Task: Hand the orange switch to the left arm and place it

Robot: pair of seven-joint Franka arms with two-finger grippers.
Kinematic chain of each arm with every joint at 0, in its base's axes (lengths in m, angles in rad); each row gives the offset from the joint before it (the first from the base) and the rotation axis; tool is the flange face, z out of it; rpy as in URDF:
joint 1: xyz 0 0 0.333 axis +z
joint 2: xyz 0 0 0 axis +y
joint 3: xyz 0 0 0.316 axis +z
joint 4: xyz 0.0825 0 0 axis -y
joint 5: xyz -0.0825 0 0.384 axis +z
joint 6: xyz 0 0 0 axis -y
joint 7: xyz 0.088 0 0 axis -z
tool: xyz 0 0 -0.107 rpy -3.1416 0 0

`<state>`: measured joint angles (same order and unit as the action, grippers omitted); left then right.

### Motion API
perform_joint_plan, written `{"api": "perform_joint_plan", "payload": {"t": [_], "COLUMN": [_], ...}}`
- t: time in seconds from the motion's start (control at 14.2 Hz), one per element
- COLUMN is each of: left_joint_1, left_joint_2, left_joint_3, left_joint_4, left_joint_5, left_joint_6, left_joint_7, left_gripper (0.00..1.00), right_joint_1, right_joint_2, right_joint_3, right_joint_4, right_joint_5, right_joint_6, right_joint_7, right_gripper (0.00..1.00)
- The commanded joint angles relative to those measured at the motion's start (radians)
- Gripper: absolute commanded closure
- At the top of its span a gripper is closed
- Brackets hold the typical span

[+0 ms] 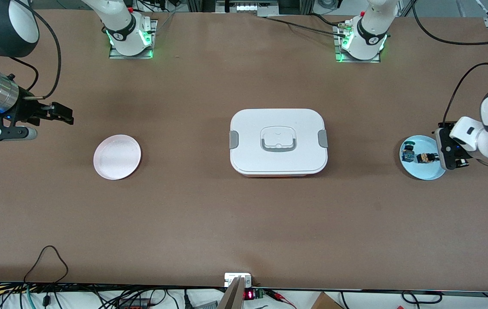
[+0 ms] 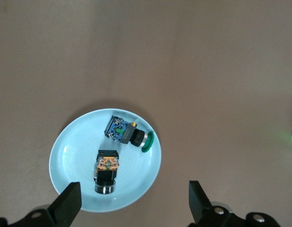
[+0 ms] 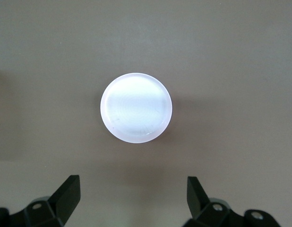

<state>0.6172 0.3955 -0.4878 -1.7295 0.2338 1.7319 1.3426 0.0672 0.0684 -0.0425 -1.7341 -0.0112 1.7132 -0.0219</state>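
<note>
The orange switch (image 1: pixel 426 158) lies on its side on a light blue plate (image 1: pixel 420 172) at the left arm's end of the table. In the left wrist view the orange switch (image 2: pixel 106 170) shows a black body and an orange end. My left gripper (image 1: pixel 449 154) hangs open and empty over that plate's edge; in its wrist view the left gripper (image 2: pixel 134 199) has the switch just off one fingertip (image 2: pixel 68 201). The white box (image 1: pixel 278 141) stands mid-table. My right gripper (image 1: pixel 64 115) is open and empty over the table at the right arm's end.
A small blue-and-green component (image 2: pixel 129 133) lies beside the switch on the blue plate (image 2: pixel 65 156). An empty pale pink plate (image 1: pixel 117 156) sits between the box and the right gripper; it also shows in the right wrist view (image 3: pixel 136 107). Cables run along the table's near edge.
</note>
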Motion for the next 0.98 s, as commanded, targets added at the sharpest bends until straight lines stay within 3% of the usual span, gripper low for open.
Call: {"api": "perform_joint_plan", "payload": {"t": [0.0,0.35,0.63,0.7,0.91], "left_joint_1": [-0.008,-0.036,-0.128,-0.167,-0.374], "left_joint_2": [0.013,0.013,-0.013,-0.039,-0.168], "left_joint_3": [-0.078,-0.178,-0.164,-0.114,0.14], "left_joint_4": [0.176,0.358,0.462,0.476,0.417], "left_joint_5": [-0.013,-0.011,-0.004,-0.011,-0.111], "left_joint_6": [-0.225,-0.428,-0.495,-0.492,-0.43], "left_joint_7": [-0.181,-0.557,-0.819,-0.908,-1.234], "left_gripper": [0.0,0.0,0.0,0.0,0.0], "right_joint_1": [-0.006,-0.009,-0.009,-0.01,-0.012], "right_joint_2": [-0.012,-0.018,-0.018,-0.016,-0.018], "right_joint_3": [0.006,0.006,0.007,0.006,0.006], "right_joint_4": [0.011,0.071,0.094,0.094,0.096], "right_joint_5": [-0.01,-0.004,-0.01,-0.009,-0.004], "right_joint_6": [0.009,-0.04,-0.053,-0.053,-0.055], "right_joint_7": [-0.018,-0.016,-0.018,-0.021,-0.023], "right_gripper": [0.0,0.0,0.0,0.0,0.0]}}
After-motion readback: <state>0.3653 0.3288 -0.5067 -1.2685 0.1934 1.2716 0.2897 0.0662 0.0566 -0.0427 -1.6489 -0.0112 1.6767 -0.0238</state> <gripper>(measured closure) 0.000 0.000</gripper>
